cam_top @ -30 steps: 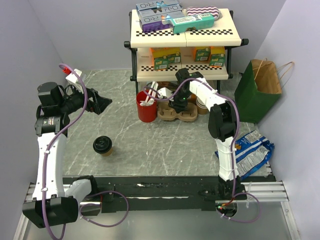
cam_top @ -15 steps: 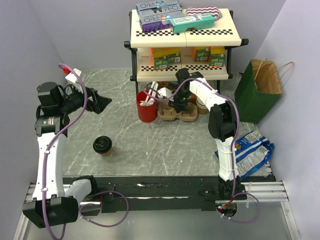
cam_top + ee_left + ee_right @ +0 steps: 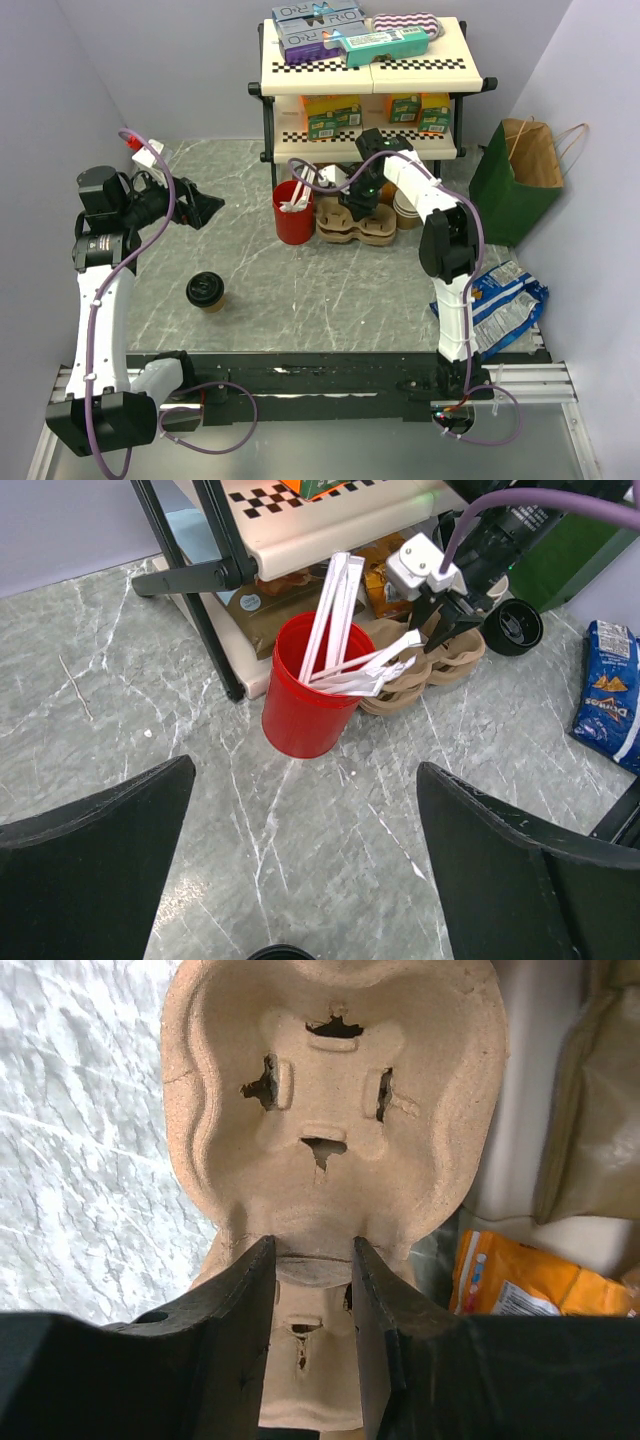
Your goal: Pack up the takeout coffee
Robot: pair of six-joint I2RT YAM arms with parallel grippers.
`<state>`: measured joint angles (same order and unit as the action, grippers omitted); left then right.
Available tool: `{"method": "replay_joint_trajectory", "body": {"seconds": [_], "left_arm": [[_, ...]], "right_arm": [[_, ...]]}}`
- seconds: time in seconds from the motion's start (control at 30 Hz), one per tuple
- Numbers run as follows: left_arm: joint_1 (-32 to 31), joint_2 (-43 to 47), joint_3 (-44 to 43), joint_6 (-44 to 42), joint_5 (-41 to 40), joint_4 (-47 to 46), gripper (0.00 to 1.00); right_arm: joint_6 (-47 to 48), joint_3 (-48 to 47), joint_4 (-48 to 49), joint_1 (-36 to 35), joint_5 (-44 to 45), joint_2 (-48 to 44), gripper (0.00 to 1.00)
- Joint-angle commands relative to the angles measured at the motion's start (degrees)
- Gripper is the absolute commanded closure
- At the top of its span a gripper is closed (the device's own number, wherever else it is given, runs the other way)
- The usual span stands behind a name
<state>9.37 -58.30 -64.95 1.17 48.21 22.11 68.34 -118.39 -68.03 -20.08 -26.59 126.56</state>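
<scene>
Plainly, the right gripper (image 3: pixel 313 1252) has its jaws pinched on the middle ridge of a moulded brown pulp cup carrier (image 3: pixel 330 1110), while the left gripper (image 3: pixel 307 770) holds its jaws spread wide with nothing between them. The small brown paper cup with a round black plastic lid (image 3: pixel 205 290) stands upright on the grey marbled table (image 3: pixel 300 290), well apart from the right gripper and nearer the left one, touched by neither. The overhead view shows that cup whole; the left wrist view catches only a dark sliver at its bottom edge, too little to identify. The overhead view also shows a second carrier beneath the pinched one. The left wrist view shows a red plastic cup (image 3: pixel 305 695) holding white paper-wrapped sticks (image 3: pixel 340 620), just beside the carriers, at the foot of a cream two-tier shelf (image 3: pixel 365 65) laden with boxes. A green paper bag (image 3: pixel 515 180) stands open-topped at the right.
</scene>
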Motion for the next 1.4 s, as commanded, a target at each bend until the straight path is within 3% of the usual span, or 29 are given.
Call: {"method": "replay_joint_trajectory", "body": {"seconds": [0.0,0.47,0.77,0.97,1.13,1.37], "left_arm": [[0.21,1.44,0.00,0.76,1.36,-2.24,0.01],[0.21,2.23,-0.18,0.59,1.10,-1.80,0.01],[0.21,1.00,-1.58,1.47,1.54,-1.11,0.01],[0.13,1.35,-1.67,2.08,1.19,-0.84,0.01],[-0.05,1.09,-1.50,3.14,0.93,-1.45,0.01],[-0.84,-0.84,-2.29,4.98,0.22,-3.21,0.01]], "right_arm": [[-1.28,0.35,0.71,0.13,-1.80,-4.83,1.00],[-4.88,5.09,0.18,-0.58,-2.33,-13.35,1.00],[-10.05,14.75,-1.75,-5.13,-4.78,-20.38,1.00],[-19.89,25.11,4.99,-11.73,-4.80,-26.80,1.00],[-38.16,26.02,11.68,-14.03,-2.86,-27.42,1.00],[-55.57,39.07,17.84,-14.03,11.36,-35.23,1.00]]}}
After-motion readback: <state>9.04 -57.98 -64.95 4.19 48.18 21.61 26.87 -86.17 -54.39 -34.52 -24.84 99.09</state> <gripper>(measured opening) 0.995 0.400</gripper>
